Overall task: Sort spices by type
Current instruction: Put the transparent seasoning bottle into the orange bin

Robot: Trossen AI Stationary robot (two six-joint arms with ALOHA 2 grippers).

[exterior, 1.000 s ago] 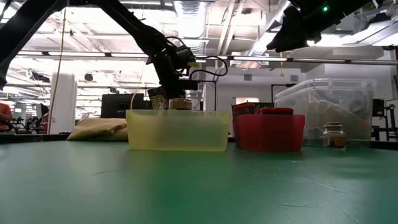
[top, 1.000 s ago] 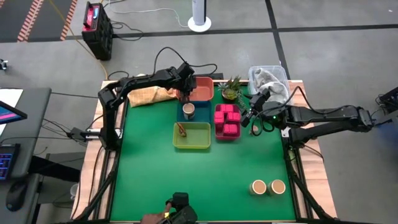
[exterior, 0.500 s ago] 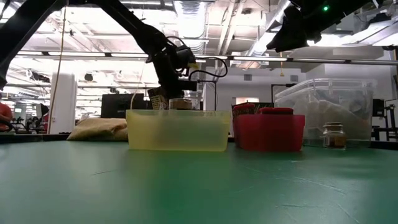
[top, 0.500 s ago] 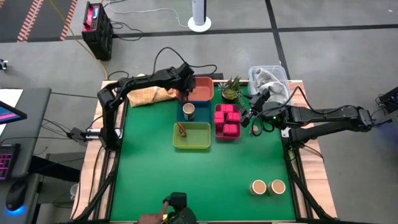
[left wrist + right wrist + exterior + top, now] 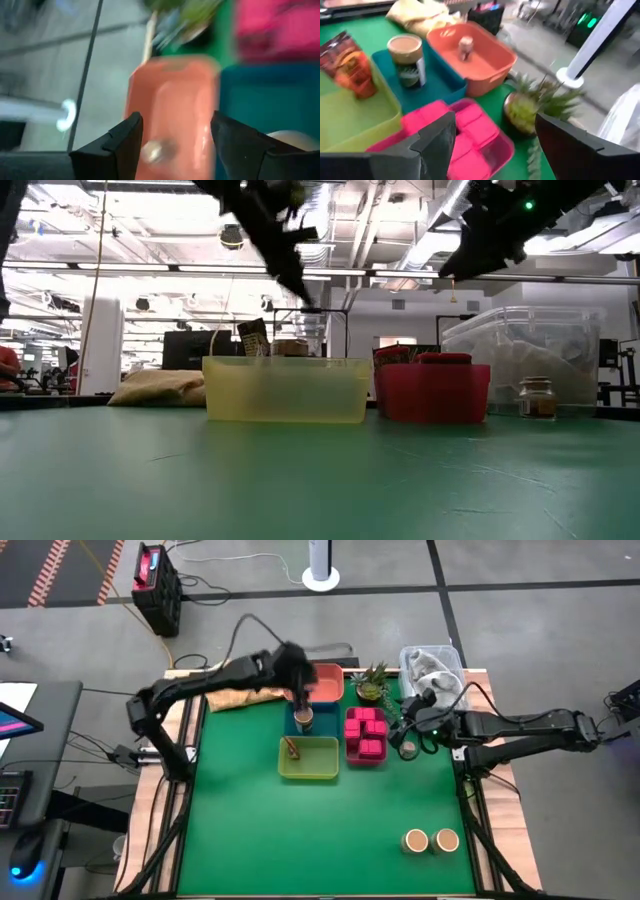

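Left gripper (image 5: 172, 142): jaws spread wide, nothing between them, hanging above the orange tray (image 5: 172, 105), where one tiny short jar (image 5: 156, 149) sits on the tray floor. Right gripper (image 5: 495, 150): jaws also apart and empty, held just right of the pink tray (image 5: 470, 142) with the potted plant (image 5: 532, 107) just beside it. In the high view the left gripper (image 5: 300, 680) sits at the far edge of the tabletop (image 5: 250, 830) over the orange tray (image 5: 325, 683); the right gripper (image 5: 413, 725) is just right of the pink tray (image 5: 366, 734), which is packed with pink boxes (image 5: 365, 725). Teal tray (image 5: 310, 720) holds one tan-topped jar (image 5: 304, 718); yellow-green tray (image 5: 310, 758) holds a brown stick-like piece (image 5: 291, 748). Unsorted, by my reading: a small jar (image 5: 408, 749) on the mat near the right gripper, and two tan-topped jars (image 5: 431, 840) side by side at the near right corner. Risks: the small jar stands close under the right arm, so a careless descent could knock it over and roll it; a low swing could clip the plant or the clear bin (image 5: 432, 665); both arms crowd the tray cluster, so crossing paths could collide.
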